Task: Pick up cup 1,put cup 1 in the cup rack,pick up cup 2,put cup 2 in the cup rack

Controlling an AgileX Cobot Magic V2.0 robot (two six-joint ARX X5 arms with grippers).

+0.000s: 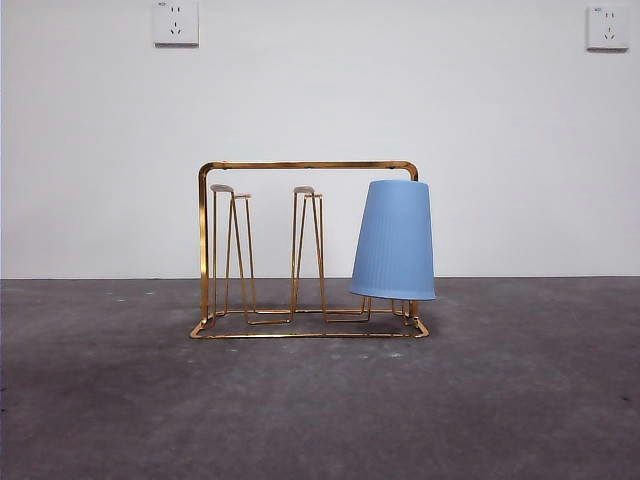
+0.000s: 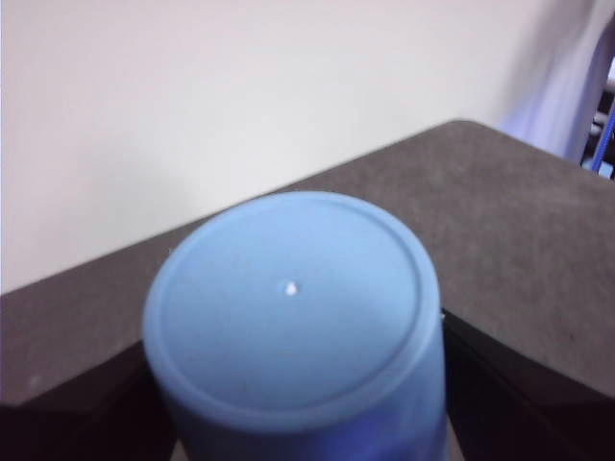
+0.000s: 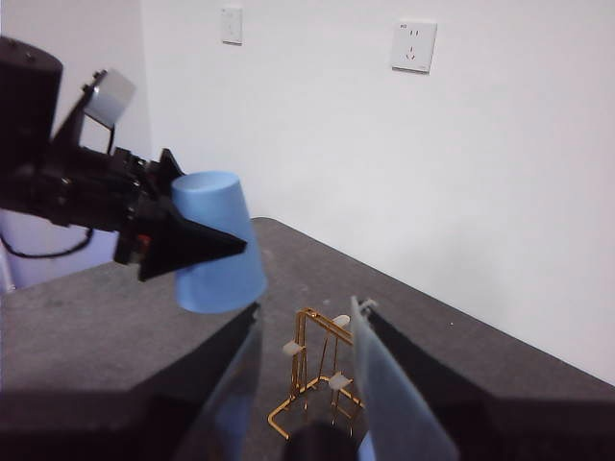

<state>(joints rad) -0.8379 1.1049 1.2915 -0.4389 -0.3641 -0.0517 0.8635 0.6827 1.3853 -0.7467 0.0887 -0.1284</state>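
The gold wire cup rack (image 1: pixel 305 250) stands on the dark table. One blue cup (image 1: pixel 394 242) sits upside down on its right prong; the two prongs to its left are bare. My left gripper (image 2: pixel 298 375) is shut on a second blue cup (image 2: pixel 293 317), held upside down with its base toward the camera. In the right wrist view, that left gripper (image 3: pixel 178 245) holds the cup (image 3: pixel 216 245) in the air, up and to one side of the rack (image 3: pixel 317 375). My right gripper (image 3: pixel 307 317) is open and empty above the rack. Neither arm shows in the front view.
The dark grey table (image 1: pixel 320 400) runs up to a white wall with power sockets (image 1: pixel 176 22). The left arm's black body and cable (image 3: pixel 58 173) hang at the upper left in the right wrist view.
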